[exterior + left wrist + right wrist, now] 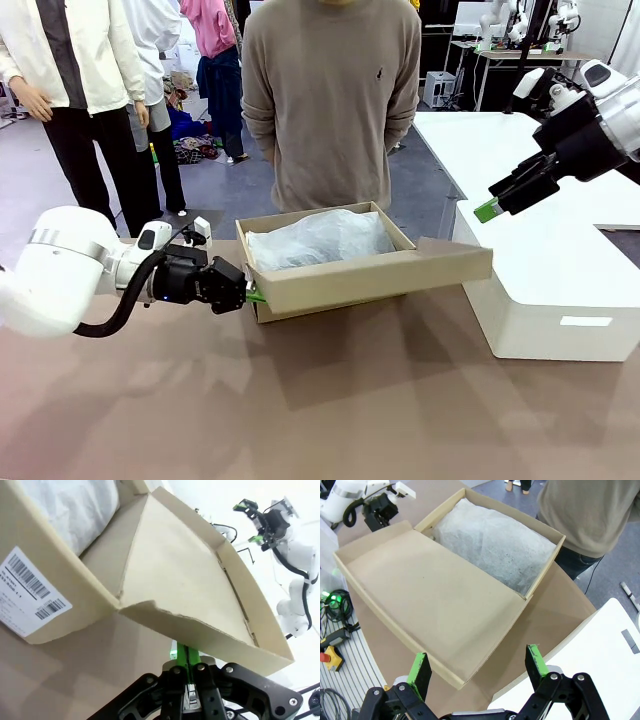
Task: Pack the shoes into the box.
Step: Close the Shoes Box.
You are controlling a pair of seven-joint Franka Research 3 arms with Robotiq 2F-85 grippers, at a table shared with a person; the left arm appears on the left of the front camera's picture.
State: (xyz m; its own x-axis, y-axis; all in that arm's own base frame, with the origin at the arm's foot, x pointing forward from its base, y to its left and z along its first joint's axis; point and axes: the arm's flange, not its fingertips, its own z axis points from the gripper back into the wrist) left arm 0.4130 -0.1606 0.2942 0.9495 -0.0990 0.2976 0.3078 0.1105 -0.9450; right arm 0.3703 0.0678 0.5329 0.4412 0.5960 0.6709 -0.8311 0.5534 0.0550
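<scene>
Cardboard box (60, 595), white barcode label (31, 592), print unreadable

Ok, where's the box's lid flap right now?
In the front view the lid flap hangs open along the box's near side, mid-table, with the left hand shut at its left end.

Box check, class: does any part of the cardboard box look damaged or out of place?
Yes. The box lid's front lip has a ragged, torn edge in the left wrist view. The lid also hangs half open, neither shut nor folded back.
</scene>
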